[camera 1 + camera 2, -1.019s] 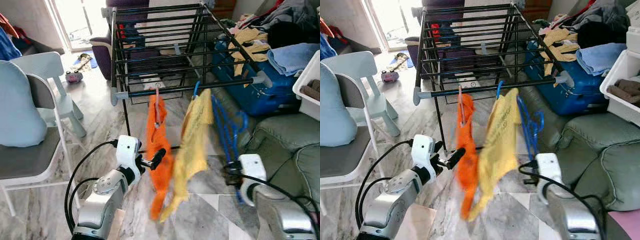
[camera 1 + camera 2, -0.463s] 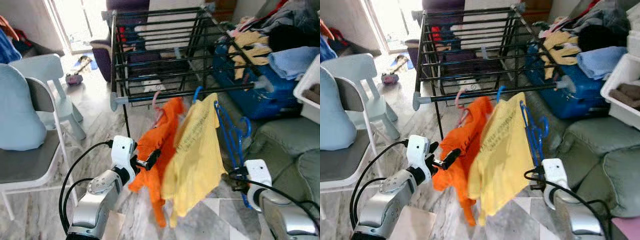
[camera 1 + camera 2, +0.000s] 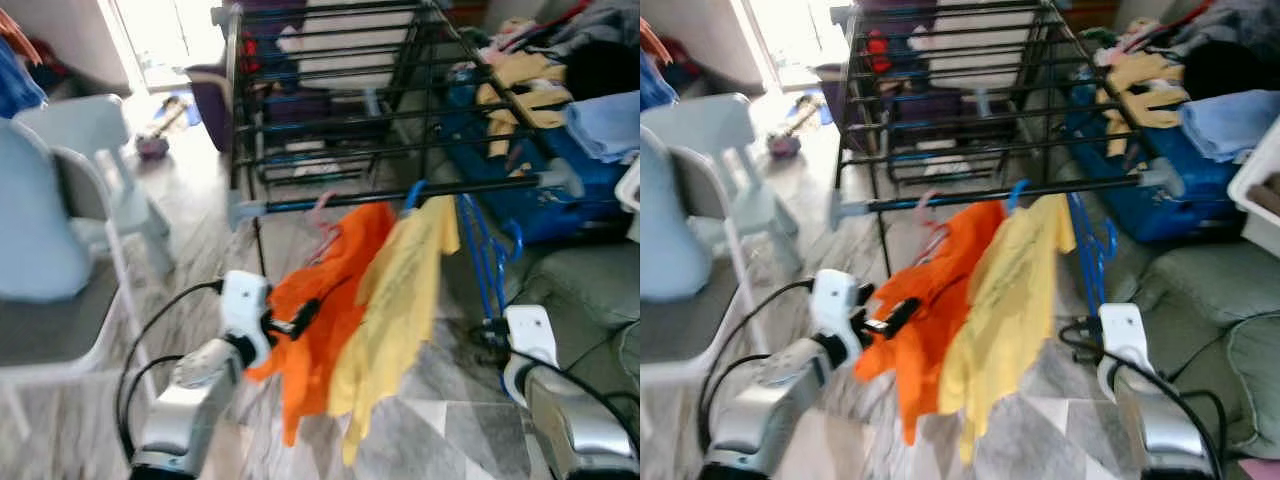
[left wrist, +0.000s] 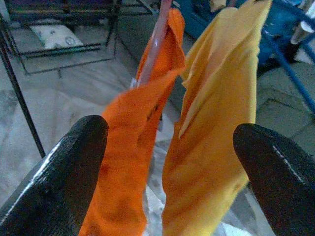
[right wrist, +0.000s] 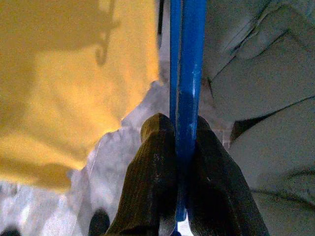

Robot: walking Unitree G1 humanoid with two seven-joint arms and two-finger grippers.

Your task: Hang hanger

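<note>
Blue hanger (image 5: pixel 187 73) pinched between the pressed-together fingers (image 5: pixel 152 182) of the right gripper (image 5: pixel 179 196), its hook apparently near the drying rack's (image 3: pixel 330 95) front rail (image 3: pixel 400 195) (blurred). Mid-hang, probably: next, lift and settle the hook over that rail, then release. Left gripper (image 4: pixel 167 147) spread wide, orange garment (image 4: pixel 133 142) and yellow garment (image 4: pixel 216 123) just ahead of its jaws.

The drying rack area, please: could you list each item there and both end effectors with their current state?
Black metal drying rack: standing upright.
Orange garment: hanging on pink hanger, swung sideways.
Yellow garment: hanging, tilted.
Blue plastic hanger: empty, clamped low down.
Left end effector: open, beside the orange garment.
Right end effector: shut on the blue hanger.
</note>
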